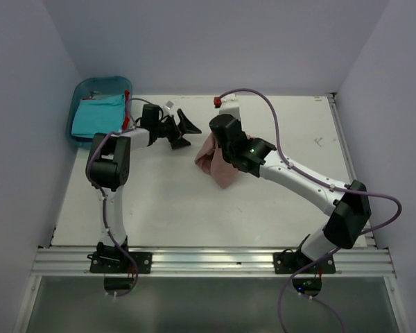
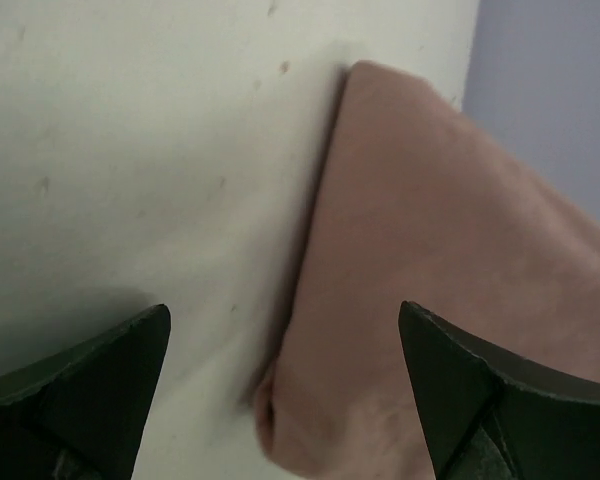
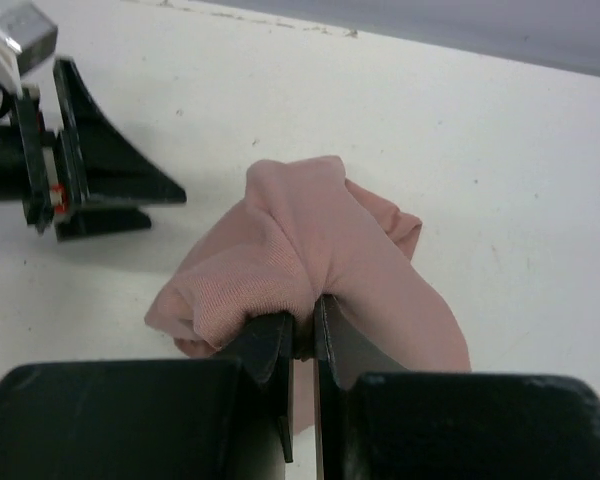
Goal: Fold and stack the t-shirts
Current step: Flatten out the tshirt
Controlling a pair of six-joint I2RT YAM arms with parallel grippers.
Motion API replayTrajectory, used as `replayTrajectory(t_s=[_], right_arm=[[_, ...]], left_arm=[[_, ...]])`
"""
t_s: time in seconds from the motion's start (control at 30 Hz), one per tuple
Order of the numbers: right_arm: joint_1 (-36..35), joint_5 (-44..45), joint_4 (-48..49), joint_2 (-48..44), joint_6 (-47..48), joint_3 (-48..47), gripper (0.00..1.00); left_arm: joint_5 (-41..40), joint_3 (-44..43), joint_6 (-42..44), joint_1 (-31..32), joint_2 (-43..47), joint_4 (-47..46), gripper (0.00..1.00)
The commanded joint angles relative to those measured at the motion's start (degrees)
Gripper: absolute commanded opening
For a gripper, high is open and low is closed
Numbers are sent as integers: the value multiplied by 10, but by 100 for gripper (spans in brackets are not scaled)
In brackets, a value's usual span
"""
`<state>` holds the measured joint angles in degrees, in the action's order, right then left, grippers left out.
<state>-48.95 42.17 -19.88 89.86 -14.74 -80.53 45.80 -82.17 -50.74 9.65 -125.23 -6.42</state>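
Blue plastic bin (image 1: 90, 87) at far left corner of bench. White bench top (image 1: 166, 201) matte, few faint specks. Small dark mark (image 1: 321, 141) near right edge, far half. Aluminium rail (image 1: 215, 261) along near edge. Pale lavender walls (image 1: 194, 41) behind far, left and right edges.

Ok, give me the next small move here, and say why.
Probably bring the left gripper in to the edge of the pink shirt that faces it, and shut on it. The right gripper is shut on a bunched fold, the shirt is crumpled, and the left gripper is open and empty just beside it. A second hold would let the arms spread it flat.
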Motion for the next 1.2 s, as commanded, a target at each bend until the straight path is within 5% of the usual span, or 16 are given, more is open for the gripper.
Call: replayTrajectory(t_s=[0.0,0.4,0.6,0.73,1.17], right_arm=[[2,48,5,-14,33,-52,0],[20,44,7,7,64,-104,0],[45,20,-13,35,67,-151,0],[52,2,-31,52,65,-180,0],[54,-98,-167,126,50,-376,0]], left_arm=[[-55,53,106,20,91,83,100],[-98,244,76,159,227,62,100],[-311,290,122,222,352,159,100],[-417,365,123,256,409,113,100],[-587,345,152,357,258,-27,99]])
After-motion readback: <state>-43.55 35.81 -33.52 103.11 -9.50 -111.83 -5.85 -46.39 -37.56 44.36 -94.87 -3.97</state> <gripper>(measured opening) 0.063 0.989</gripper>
